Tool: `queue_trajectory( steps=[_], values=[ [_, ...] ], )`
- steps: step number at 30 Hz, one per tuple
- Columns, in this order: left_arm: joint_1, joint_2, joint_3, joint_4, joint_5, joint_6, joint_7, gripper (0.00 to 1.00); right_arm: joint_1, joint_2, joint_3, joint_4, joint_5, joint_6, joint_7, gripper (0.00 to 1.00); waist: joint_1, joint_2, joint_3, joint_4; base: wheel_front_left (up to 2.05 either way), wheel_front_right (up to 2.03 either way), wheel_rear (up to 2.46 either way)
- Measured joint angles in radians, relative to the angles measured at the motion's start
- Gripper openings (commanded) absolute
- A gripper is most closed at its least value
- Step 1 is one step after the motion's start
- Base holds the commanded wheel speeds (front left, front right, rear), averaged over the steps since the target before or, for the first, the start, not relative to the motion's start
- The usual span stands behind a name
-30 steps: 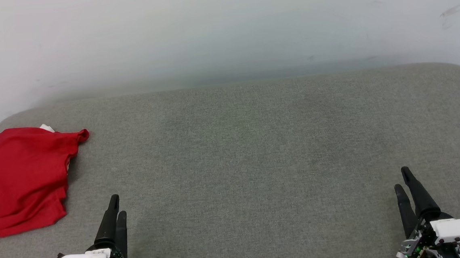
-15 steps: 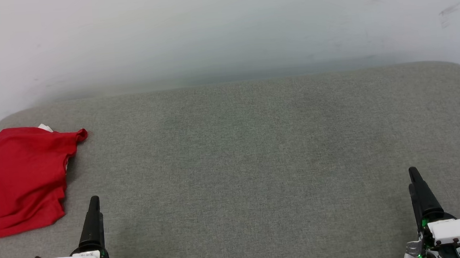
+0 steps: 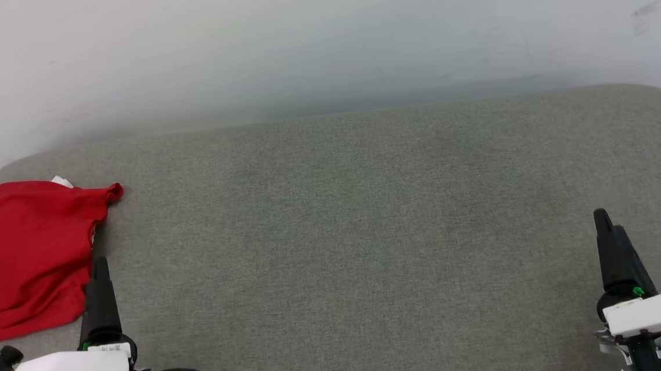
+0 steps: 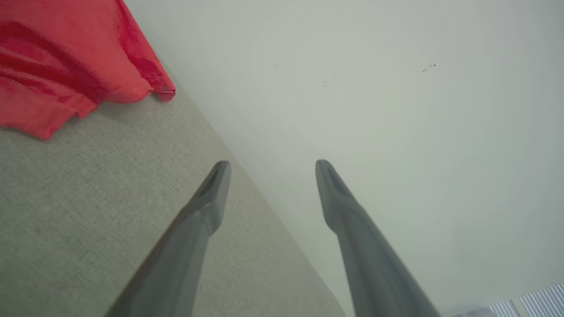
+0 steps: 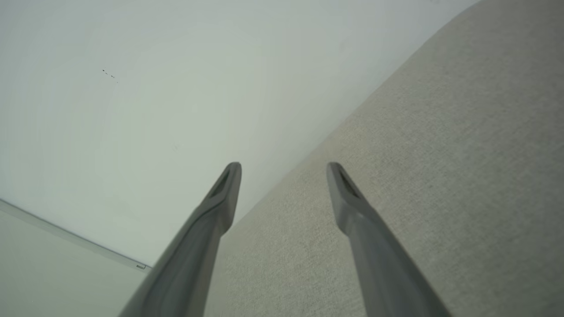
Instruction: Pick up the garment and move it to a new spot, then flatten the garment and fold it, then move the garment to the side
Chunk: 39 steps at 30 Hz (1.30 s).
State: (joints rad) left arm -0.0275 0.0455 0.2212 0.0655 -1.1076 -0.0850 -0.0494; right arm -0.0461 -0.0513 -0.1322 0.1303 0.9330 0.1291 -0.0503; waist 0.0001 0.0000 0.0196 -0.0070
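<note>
L gripper shifted beside garment, spread | R gripper spread | grey cushion between, wall behind

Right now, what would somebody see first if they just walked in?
The bright red garment lies rumpled at the far left of the grey padded surface, with part of a black number showing. Next, the left gripper close beside it and the right gripper far off at the right, both open.

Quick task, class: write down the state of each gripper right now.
Left gripper: open, holding nothing, near the garment.
Right gripper: open, holding nothing.
</note>
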Motion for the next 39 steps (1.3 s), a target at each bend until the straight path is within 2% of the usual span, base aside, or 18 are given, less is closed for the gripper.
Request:
queue_trajectory(
  steps=[6, 13, 15, 16, 21, 25, 34, 39],
  values=[
    [0.005, 0.001, -0.064, -0.099, 0.171, 0.086, -0.021, 1.00, -0.006, 0.000, 0.013, -0.085, -0.187, 0.000, -0.020, 1.00, 0.0000, 0.0000, 0.006, -0.002, 0.00, 0.00, 0.00],
    [0.018, 0.003, -0.181, -0.170, 0.416, 0.155, -0.043, 1.00, -0.007, 0.000, 0.057, -0.162, -0.388, 0.000, -0.041, 1.00, 0.0000, 0.0000, 0.013, -0.004, 0.00, 0.00, 0.00],
    [0.019, 0.021, -0.227, -0.179, 0.477, 0.192, -0.049, 1.00, -0.007, 0.000, 0.065, -0.171, -0.435, 0.000, -0.048, 1.00, 0.0000, 0.0000, 0.014, -0.005, 0.00, 0.00, 0.00],
    [0.019, 0.049, -0.281, -0.185, 0.517, 0.233, -0.055, 1.00, -0.007, 0.000, 0.068, -0.180, -0.478, 0.000, -0.055, 1.00, 0.0000, 0.0000, 0.015, -0.005, 0.00, 0.00, 0.00],
    [0.019, 0.117, -0.409, -0.183, 0.569, 0.332, -0.069, 1.00, -0.005, 0.000, 0.078, -0.194, -0.569, 0.000, -0.069, 1.00, 0.0000, 0.0000, 0.016, -0.007, 0.00, 0.00, 0.00],
    [0.016, 0.166, -0.485, -0.182, 0.598, 0.374, -0.079, 1.00, -0.005, 0.000, 0.090, -0.200, -0.642, 0.000, -0.080, 1.00, 0.0000, 0.0000, 0.016, -0.010, 0.00, 0.00, 0.00],
    [-0.004, 0.230, -0.592, -0.175, 0.699, 0.501, -0.105, 1.00, 0.001, 0.000, 0.109, -0.197, -0.789, 0.000, -0.103, 1.00, 0.0000, 0.0000, 0.015, -0.014, 0.00, 0.00, 0.00],
    [-0.017, 0.253, -0.656, -0.179, 0.720, 0.548, -0.117, 1.00, 0.006, 0.000, 0.121, -0.194, -0.865, 0.000, -0.117, 1.00, 0.0000, 0.0000, 0.014, -0.015, 0.00, 0.00, 0.00]
  ],
)
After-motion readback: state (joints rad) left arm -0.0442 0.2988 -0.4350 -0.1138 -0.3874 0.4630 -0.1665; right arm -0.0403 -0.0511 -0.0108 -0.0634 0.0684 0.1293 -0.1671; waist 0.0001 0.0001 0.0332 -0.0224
